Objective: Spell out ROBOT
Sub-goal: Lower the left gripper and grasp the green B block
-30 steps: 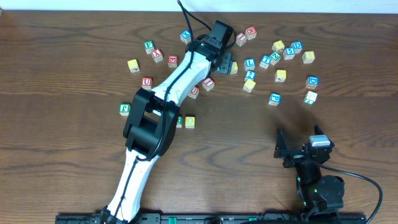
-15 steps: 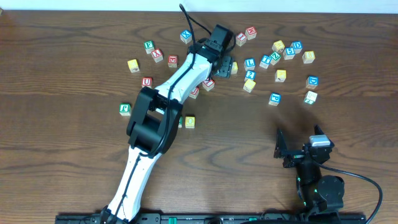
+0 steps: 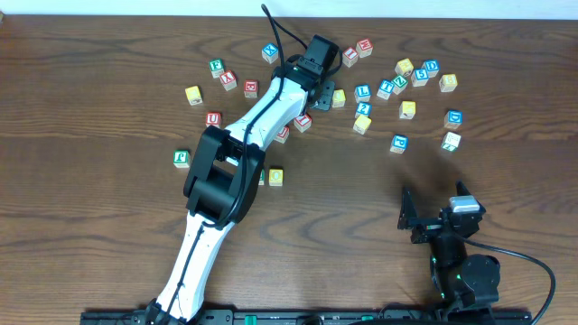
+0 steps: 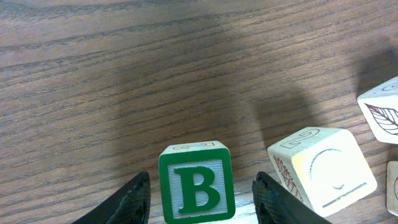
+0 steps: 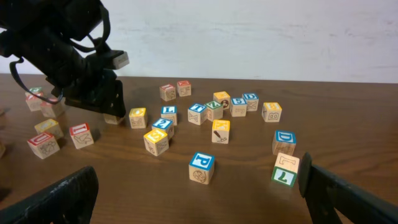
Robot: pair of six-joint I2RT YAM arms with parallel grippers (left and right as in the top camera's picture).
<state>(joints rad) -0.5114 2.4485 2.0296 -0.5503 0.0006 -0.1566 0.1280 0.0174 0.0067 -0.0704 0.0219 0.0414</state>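
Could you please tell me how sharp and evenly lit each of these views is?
Left wrist: the green B cube is crisp, with soft shadows on the wood beyond it. Right wrist: its own fingers are dark and blurred; the left arm reads nearly black. Overhead: even light, the cubes small but some letters readable.

A robot laboratory is suggested: the left arm (image 3: 262,113) and the right arm (image 3: 462,271) are fixed on a black rail (image 3: 298,318) at a wooden bench (image 3: 90,235), and a plain white wall (image 5: 261,31) is seen behind.
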